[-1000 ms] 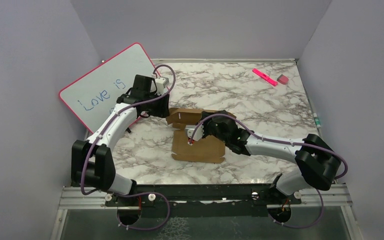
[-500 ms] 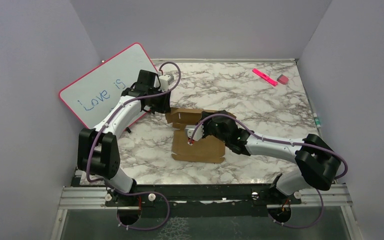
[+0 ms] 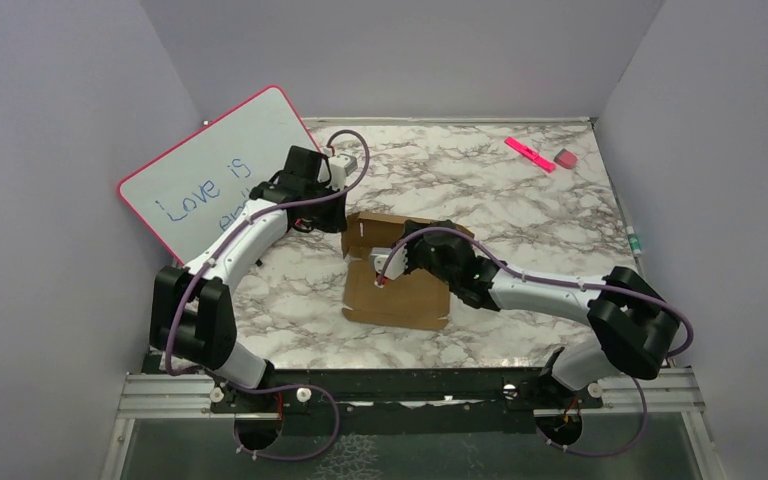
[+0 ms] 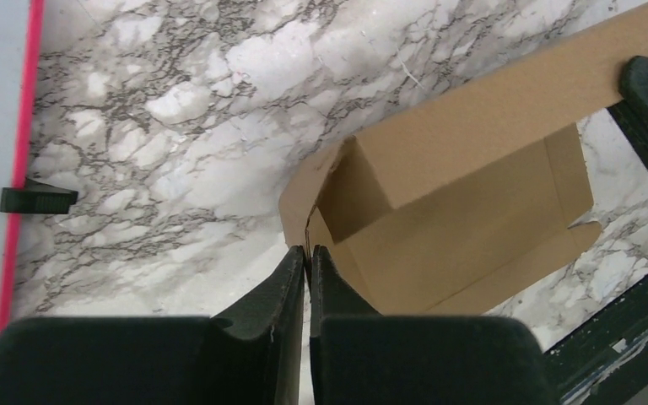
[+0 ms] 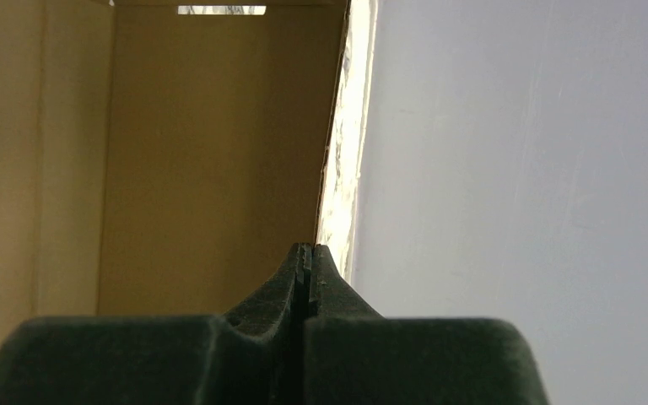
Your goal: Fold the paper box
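The paper box [image 3: 405, 298], brown cardboard, lies partly folded in the middle of the marble table, its rear wall raised. My left gripper [image 3: 345, 224] is at the box's far left corner. In the left wrist view my left gripper [image 4: 308, 250] is shut on the thin edge of a corner flap of the paper box [image 4: 472, 211]. My right gripper [image 3: 386, 276] is shut and hangs over the box. In the right wrist view my right gripper [image 5: 306, 247] has its tips closed on the edge of the brown panel [image 5: 211, 152].
A pink-framed whiteboard [image 3: 210, 178] with blue writing leans at the left wall; its pink edge [image 4: 18, 169] and a black clip [image 4: 38, 200] appear in the left wrist view. A pink marker [image 3: 529, 153] and a small eraser [image 3: 566, 158] lie at the far right.
My left arm shifted a little at the box's far left corner and closed its jaws on the flap. The rear wall stands more upright. The right arm held still.
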`<state>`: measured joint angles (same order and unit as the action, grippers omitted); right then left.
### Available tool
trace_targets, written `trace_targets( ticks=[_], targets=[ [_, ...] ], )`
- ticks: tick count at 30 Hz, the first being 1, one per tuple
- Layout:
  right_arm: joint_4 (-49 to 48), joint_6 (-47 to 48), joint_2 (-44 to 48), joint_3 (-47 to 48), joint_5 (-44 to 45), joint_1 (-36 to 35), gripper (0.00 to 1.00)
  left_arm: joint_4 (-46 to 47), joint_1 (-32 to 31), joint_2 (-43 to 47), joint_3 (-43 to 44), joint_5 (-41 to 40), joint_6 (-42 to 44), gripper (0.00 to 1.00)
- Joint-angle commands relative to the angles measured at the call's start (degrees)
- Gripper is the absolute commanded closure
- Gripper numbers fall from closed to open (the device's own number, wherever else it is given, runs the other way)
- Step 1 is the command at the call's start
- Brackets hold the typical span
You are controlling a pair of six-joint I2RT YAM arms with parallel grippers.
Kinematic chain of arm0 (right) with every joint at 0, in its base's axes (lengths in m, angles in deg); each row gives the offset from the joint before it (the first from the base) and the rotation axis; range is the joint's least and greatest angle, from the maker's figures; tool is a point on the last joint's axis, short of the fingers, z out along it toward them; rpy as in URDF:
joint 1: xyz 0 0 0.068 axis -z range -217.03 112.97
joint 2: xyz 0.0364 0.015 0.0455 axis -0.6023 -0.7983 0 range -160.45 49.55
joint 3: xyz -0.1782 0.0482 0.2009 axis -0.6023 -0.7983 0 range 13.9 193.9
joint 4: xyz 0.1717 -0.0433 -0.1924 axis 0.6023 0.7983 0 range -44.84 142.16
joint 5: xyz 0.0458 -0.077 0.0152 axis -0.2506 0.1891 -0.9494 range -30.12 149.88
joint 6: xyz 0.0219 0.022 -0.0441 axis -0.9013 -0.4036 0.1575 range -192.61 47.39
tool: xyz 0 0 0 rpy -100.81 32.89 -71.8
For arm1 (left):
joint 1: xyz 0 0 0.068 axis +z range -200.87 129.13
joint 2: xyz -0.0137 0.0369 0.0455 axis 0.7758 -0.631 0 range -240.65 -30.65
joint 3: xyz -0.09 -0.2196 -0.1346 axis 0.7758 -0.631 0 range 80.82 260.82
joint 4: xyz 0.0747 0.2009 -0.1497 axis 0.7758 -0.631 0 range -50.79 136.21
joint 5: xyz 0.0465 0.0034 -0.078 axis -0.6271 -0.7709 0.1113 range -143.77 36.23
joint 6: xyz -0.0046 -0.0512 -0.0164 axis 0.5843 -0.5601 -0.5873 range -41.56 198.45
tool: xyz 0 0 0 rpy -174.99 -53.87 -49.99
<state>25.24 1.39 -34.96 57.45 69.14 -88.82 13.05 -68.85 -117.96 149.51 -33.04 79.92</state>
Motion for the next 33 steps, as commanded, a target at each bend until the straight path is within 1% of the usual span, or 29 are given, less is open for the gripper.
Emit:
trace_targets(
  ticks=[1, 9, 13, 17, 21, 24, 28, 33],
  targets=[
    [-2.08, 0.07, -1.9, -0.4, -0.15, -0.48, 0.99, 0.69, -4.52, 2.46, -1.01, -2.97, -6.9, 0.95],
    [-3.99, 0.72, -3.16, -0.64, 0.21, -0.5, 0.99, 3.26, -8.59, 3.95, -1.64, -5.64, -14.12, 0.97],
    [-4.36, 0.57, -2.99, -1.62, -0.4, -0.5, 0.99, 6.13, -9.27, 5.31, -4.35, -7.2, -17.66, 0.97],
    [-4.96, 1.11, -2.87, -2.81, -0.14, -0.5, 0.99, 11.08, -9.31, 8.79, -8.53, -9.09, -21.61, 0.97],
    [-9.8, 3.3, -2.0, -6.14, -0.5, -0.5, 0.99, 17.4, -9.33, 12.34, -13.63, -9.57, -25.99, 0.96],
    [-13.52, 6.1, -1.81, -8.63, -0.28, -1.19, 0.99, 22.1, -9.44, 13.6, -16.75, -8.19, -28.29, 0.96],
    [-16.59, 8.95, -3.01, -9.88, 3.04, -2.7, 0.99, 25.29, -9.83, 14.12, -19.17, -7.86, -29.61, 0.95],
    [-18.8, 10.78, -4.17, -9.46, 3.77, -3.77, 0.99, 28.78, -10.15, 14.77, -20.25, -8.25, -30.13, 0.94]
  ],
)
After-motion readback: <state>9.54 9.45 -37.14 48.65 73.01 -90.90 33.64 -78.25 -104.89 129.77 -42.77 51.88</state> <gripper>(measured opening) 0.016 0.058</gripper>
